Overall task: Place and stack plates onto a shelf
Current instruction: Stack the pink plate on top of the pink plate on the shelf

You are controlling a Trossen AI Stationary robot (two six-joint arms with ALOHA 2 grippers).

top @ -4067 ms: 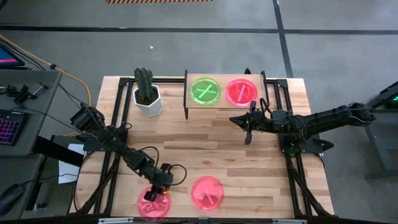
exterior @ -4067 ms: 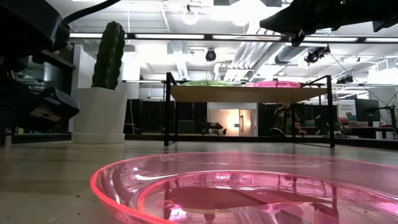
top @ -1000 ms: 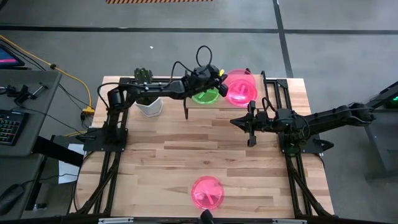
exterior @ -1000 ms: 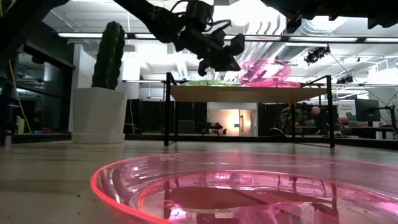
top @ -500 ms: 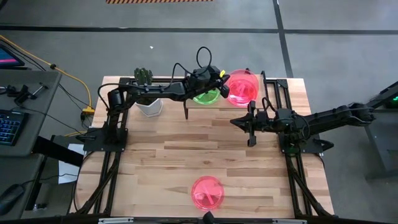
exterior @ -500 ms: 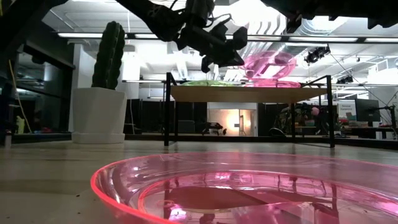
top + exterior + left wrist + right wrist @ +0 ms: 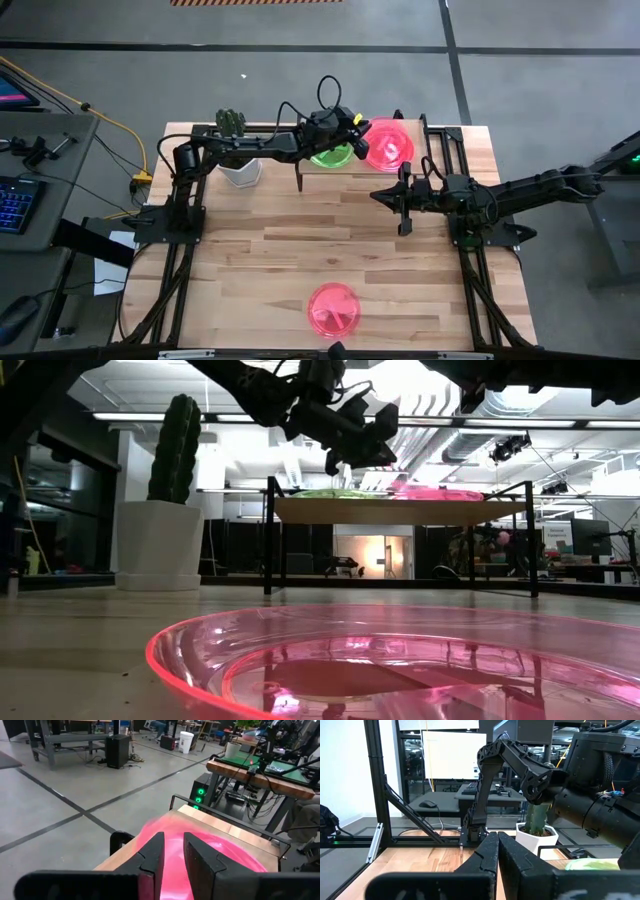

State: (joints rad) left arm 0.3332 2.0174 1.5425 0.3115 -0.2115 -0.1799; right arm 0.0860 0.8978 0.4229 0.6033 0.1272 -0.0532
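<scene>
We see a round translucent pink plastic plate (image 7: 388,146) lying flat on the right half of the low light-wood shelf on thin black legs (image 7: 310,172), with a round translucent lime green plate (image 7: 330,154) beside it on the left half, partly under the arm. In the low view the pink plate (image 7: 432,492) and the green one (image 7: 335,493) both rest level on the shelf board (image 7: 400,510), and a second pink plate sits tilted over the pink one, its left edge raised.

The left hand (image 7: 357,125) reaches across from the left side of the desk and hangs over the shelf, at the pink plates' near edge; in its wrist view its two dark fingers (image 7: 152,857) stand slightly apart with a pink plate (image 7: 225,852) showing between and beyond them — we cannot tell whether they touch it.

The right hand (image 7: 400,208) waits above the desk just in front of the shelf, its fingers pressed together, holding nothing.

Another pink translucent plate (image 7: 333,308) lies alone near the front edge of the light-wood desk (image 7: 300,260). A green cactus in a white hexagonal pot (image 7: 238,168) stands left of the shelf.
</scene>
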